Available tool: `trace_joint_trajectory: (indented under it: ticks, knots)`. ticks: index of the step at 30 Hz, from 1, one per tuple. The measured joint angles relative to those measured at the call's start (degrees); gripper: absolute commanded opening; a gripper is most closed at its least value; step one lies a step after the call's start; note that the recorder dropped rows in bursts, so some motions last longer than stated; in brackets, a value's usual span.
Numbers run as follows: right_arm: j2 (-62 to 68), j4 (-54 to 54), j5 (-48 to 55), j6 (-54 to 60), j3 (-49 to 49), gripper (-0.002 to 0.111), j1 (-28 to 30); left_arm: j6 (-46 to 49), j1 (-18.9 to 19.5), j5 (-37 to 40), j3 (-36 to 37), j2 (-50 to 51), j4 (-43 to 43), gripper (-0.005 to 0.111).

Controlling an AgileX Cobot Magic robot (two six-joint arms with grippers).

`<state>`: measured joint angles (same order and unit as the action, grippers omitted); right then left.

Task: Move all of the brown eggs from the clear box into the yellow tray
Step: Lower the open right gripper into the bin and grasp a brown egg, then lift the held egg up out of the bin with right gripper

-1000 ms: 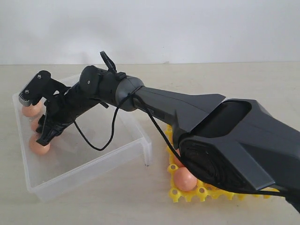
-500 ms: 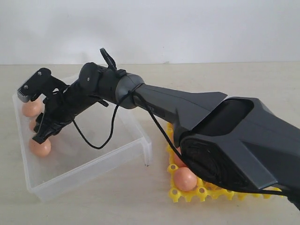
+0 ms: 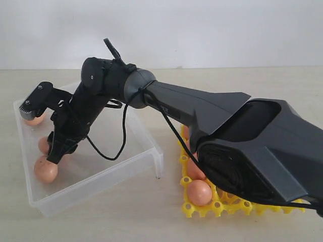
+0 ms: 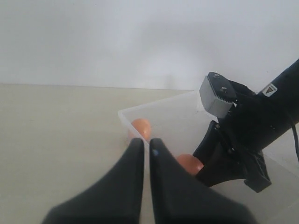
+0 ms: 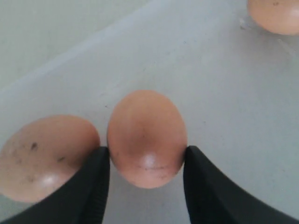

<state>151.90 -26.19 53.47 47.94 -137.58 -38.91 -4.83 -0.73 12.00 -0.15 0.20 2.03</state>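
**Right arm reaches into the box, its jaws on an egg**

Exterior: the right arm (image 3: 202, 113) stretches over the tray (image 3: 202, 209) to the box (image 3: 101, 174), wrist bent down. The right gripper (image 3: 51, 150) is at one egg (image 3: 43, 144), with other eggs (image 3: 45, 170) just beside it. The arm hides most of the tray on the counter (image 3: 126, 217).
Left wrist: the left gripper (image 4: 145, 142) hangs near the box corner, jaws together and empty.
Right wrist: the jaws press both sides of the egg, which rests on the box floor.
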Motion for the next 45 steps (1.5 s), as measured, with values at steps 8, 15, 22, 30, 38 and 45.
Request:
trace_joint_trajectory:
  ticks: [8, 15, 22, 30, 38, 45]
  knots:
    - [-0.2, 5.0, -0.7, -3.2, -0.5, 0.028, -0.1, 0.0, 0.0, 0.0, 0.0, 0.0, 0.0, 0.004]
    - [0.3, 5.1, -4.5, -1.1, 0.1, 0.046, -0.1, 0.0, 0.0, 0.0, 0.0, 0.0, 0.0, 0.004]
    - [0.8, 5.0, -10.9, -0.7, 0.1, 0.046, 0.0, 0.0, 0.0, 0.0, 0.0, 0.0, 0.0, 0.004]
    - [0.8, 4.8, -12.9, -0.4, 0.1, 0.046, -2.3, 0.0, 0.0, 0.0, 0.0, 0.0, 0.0, 0.004]
    - [0.8, 3.7, -20.7, -8.1, 0.1, 0.046, -3.2, 0.0, 0.0, 0.0, 0.0, 0.0, 0.0, 0.004]
    - [0.8, 3.1, -21.3, -8.2, 0.1, 0.046, -3.2, 0.0, 0.0, 0.0, 0.0, 0.0, 0.0, 0.004]
